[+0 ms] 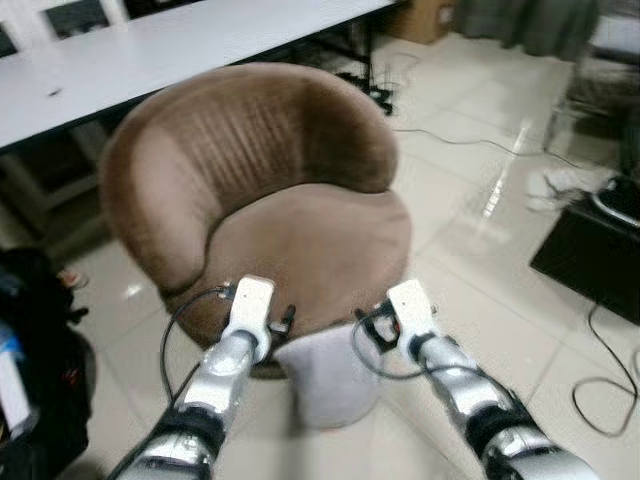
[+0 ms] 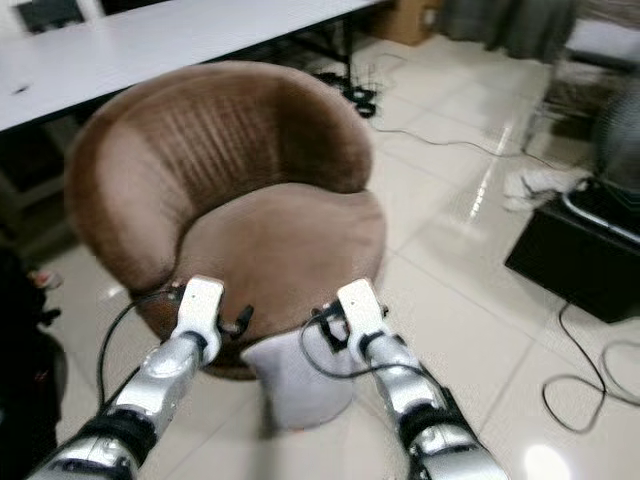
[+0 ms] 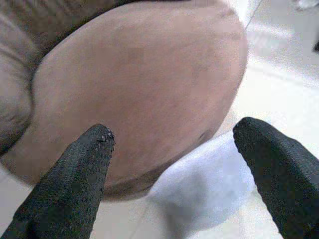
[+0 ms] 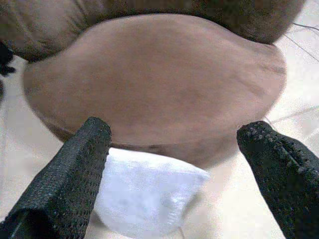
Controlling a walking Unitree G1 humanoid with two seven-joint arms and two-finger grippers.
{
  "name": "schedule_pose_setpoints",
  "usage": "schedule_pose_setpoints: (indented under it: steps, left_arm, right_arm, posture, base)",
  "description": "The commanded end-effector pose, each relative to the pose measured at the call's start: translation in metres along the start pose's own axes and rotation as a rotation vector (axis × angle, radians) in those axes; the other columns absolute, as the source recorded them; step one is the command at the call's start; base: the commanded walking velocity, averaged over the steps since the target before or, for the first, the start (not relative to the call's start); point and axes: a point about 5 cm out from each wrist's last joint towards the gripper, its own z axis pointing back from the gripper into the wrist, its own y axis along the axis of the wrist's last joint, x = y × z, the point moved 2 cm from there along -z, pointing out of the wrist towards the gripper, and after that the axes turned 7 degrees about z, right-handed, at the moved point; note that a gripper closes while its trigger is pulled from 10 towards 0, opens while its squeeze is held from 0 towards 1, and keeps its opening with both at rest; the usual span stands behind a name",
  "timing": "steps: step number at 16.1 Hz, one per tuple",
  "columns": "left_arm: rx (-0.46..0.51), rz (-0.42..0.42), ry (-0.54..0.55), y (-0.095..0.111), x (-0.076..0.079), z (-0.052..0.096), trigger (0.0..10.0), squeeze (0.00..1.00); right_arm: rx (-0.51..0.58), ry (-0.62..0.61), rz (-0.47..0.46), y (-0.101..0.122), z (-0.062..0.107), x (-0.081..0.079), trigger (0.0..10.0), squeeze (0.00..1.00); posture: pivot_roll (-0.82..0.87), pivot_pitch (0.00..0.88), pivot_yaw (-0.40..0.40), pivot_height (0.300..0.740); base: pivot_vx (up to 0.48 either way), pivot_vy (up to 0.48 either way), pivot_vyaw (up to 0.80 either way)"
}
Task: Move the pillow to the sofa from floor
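A pale grey pillow [image 1: 325, 378] stands on the tiled floor against the front of a round brown sofa chair [image 1: 300, 240]. My two silver arms reach down on either side of it. The left gripper [image 3: 174, 134] is open above the sofa's front edge, with the pillow [image 3: 209, 184] below and between its fingers. Likewise open, the right gripper [image 4: 179, 129] hangs over the seat's front rim, the pillow [image 4: 144, 194] just beneath it. Neither gripper touches the pillow. The seat cushion is bare.
A long white table [image 1: 150, 50] runs behind the sofa. A black bag [image 1: 30, 340] sits on the floor at the left. A black box [image 1: 590, 250] and loose cables [image 1: 610, 390] lie at the right. Open tile lies between sofa and box.
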Motion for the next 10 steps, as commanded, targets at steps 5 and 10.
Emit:
schedule_pose_setpoints:
  steps: [5, 10]
  left_arm:
    - [-0.009, 0.007, 0.026, -0.0034, -0.0102, 0.0022, 10.0, 0.0]
    - [0.006, 0.036, 0.035, -0.0016, -0.0109, 0.0021, 10.0, 0.0]
  right_arm:
    - [0.017, 0.02, -0.003, 0.0058, -0.0031, -0.0071, 10.0, 0.0]
    - [0.014, 0.027, -0.005, 0.0042, -0.0026, -0.0094, 10.0, 0.0]
  posture:
    - [-0.13, 0.0, 0.092, 0.74]
    - [-0.13, 0.0, 0.094, 0.74]
  base:
    - [0.0, 0.0, 0.0]
    - [0.0, -0.433, 0.0]
